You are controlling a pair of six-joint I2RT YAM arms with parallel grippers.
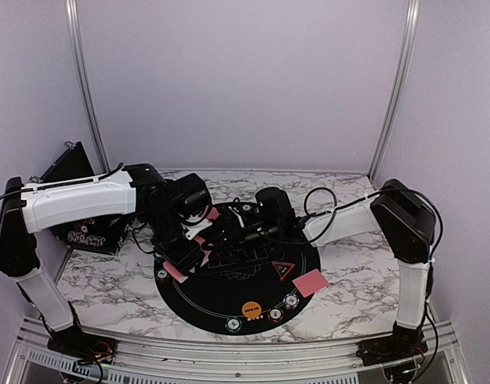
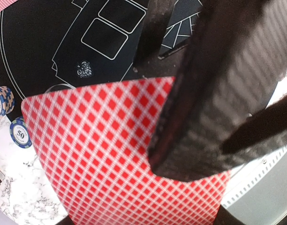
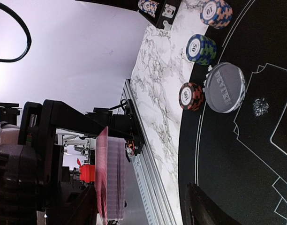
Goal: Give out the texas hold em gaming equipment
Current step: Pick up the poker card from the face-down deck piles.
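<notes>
step: dealing | left tool [image 2: 181,154]: clamped on deck [image 2: 101,150] | right tool [image 1: 238,232]: beside it, opening unclear | next: probably peel one off, lay it on mat [image 1: 229,298]

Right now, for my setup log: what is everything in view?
mat: one, black, table centre
near chips: three, striped, mat's near rim
left chips: three, striped, mat's left edge
disc: one, orange, among near chips
button: one, clear, by left chips
triangle: one, red, on mat
card: one, pink, mat's right edge
deck: one, red-backed, in left tool
box: one, black, far left
left tool: black, closed on deck
right tool: black, over mat
</notes>
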